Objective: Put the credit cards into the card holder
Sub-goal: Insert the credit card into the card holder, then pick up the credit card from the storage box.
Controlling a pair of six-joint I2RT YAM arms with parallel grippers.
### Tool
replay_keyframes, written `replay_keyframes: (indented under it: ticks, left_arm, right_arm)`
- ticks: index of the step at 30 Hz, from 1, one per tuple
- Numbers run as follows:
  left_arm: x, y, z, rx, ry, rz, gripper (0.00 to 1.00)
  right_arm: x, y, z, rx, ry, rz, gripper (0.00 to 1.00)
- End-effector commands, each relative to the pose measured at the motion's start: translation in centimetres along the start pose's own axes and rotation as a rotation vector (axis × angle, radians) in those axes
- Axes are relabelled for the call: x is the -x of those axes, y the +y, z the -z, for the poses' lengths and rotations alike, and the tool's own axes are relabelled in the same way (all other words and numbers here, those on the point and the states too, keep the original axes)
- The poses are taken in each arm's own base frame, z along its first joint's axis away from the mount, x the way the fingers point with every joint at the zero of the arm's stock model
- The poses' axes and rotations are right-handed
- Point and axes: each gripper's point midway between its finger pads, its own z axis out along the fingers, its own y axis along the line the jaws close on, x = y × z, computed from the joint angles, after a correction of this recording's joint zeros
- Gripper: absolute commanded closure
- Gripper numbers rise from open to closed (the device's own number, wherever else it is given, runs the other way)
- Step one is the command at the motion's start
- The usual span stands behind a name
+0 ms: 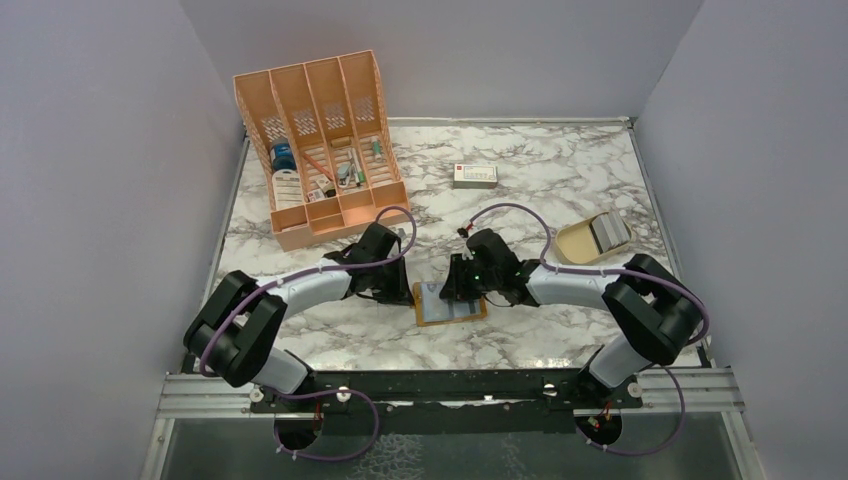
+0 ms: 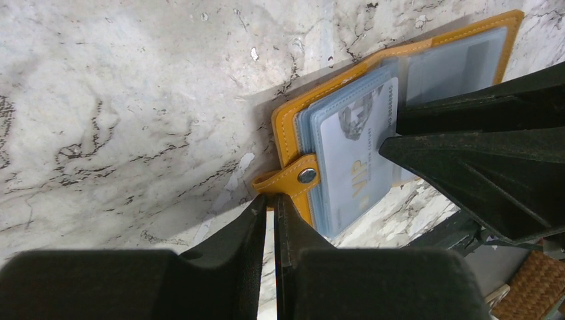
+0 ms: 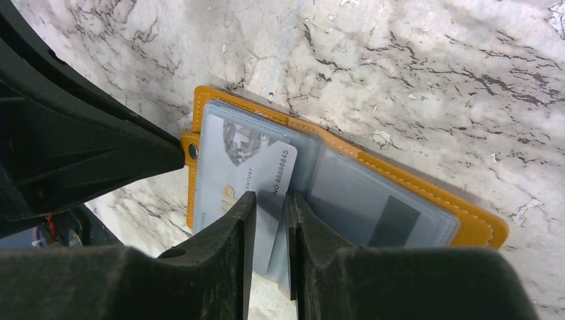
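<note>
**At the table's 6 o'clock: seating a card**

The wallet lies open. The left gripper, at its 9 o'clock, pinches the strap; the right gripper, near the middle, straddles the edge of a card. Slide it flat toward 9 o'clock, strap held taut.

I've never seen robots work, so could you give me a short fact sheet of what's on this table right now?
card holder: lying open on the marble table
left jaws: closed on its stud strap
right jaws: part open around the edge of a credit card over the pockets
tan dish: holds grey cards, right side
also there: orange organiser, white box
</note>
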Motion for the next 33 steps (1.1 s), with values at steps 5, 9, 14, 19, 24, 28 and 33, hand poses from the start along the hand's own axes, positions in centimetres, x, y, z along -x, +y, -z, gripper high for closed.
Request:
replay_keyframes:
  ticks: [5, 9, 14, 19, 24, 28, 33]
  left_arm:
    - [1.1, -1.1, 0.4, -0.03, -0.033, -0.011, 0.8]
    - [1.5, -0.9, 1.1, -0.005, -0.054, -0.009, 0.73]
    - [2.4, -1.4, 2.8, -0.001, -0.104, -0.03, 0.64]
    - [3.9, -3.4, 5.5, -0.045, -0.173, -0.133, 0.44]
    - [4.3, -4.6, 7.7, -0.069, -0.19, -0.196, 0.16]
    - [3.9, -5.2, 8.7, -0.095, -0.18, -0.245, 0.01]
    - [3.5, -4.9, 9.6, -0.086, -0.171, -0.324, 0.01]
  right_arm:
    - [1.0, 1.0, 0.2, 0.013, -0.021, 0.012, 0.75]
    - [2.2, -0.1, 1.2, -0.082, -0.052, 0.045, 0.64]
    - [5.1, -1.6, 3.5, -0.203, -0.112, 0.104, 0.59]
    - [8.5, -3.5, 6.4, -0.336, -0.195, 0.182, 0.53]
    - [11.7, -7.1, 9.3, -0.49, -0.235, 0.212, 0.52]
    - [14.1, -10.9, 11.9, -0.65, -0.251, 0.209, 0.52]
    - [16.6, -16.1, 15.1, -0.87, -0.246, 0.191, 0.52]
